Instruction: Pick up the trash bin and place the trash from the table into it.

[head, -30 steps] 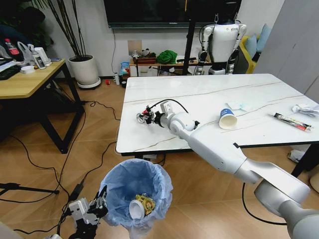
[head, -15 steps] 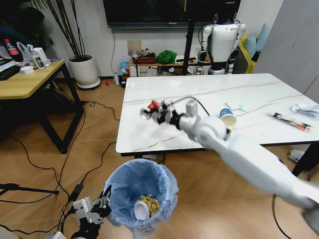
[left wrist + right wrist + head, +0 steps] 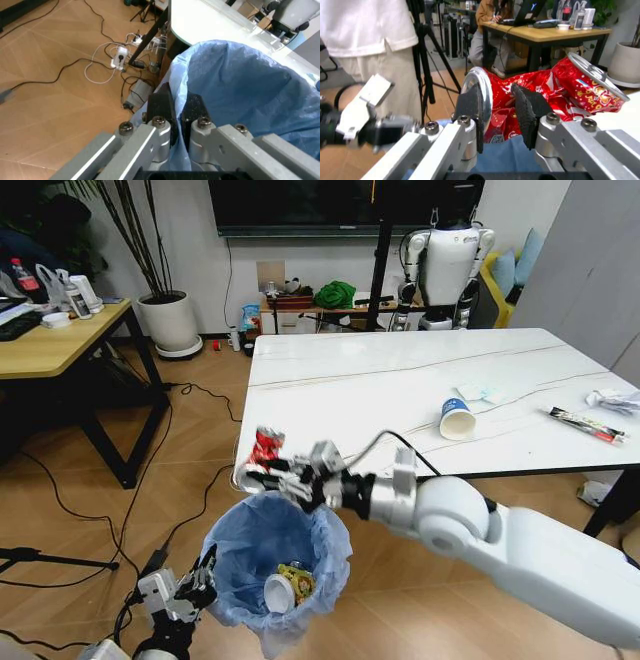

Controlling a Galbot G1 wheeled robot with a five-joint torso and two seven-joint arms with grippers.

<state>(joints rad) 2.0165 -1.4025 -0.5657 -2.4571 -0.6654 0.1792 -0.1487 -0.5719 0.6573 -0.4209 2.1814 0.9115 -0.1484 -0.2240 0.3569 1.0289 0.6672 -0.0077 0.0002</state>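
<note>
One crushed red can (image 3: 265, 448) sits pinched between the fingers of my right gripper (image 3: 283, 481), left of centre in the head view, just above the far rim of the trash bin (image 3: 272, 565) that fills the lower centre. The can's long axis lies roughly level there, one end pointing toward the table (image 3: 400, 390) behind it. My right arm reaches in from the lower right, stretched nearly level toward the left. My left gripper (image 3: 195, 585), low at the lower left, is pressed together on the bin's blue bag at the left rim. Inside the bin lie a white paper cup and a yellow wrapper (image 3: 297, 580). A paper cup (image 3: 457, 419) and a dark wrapper (image 3: 585, 423) lie at the table's right.
</note>
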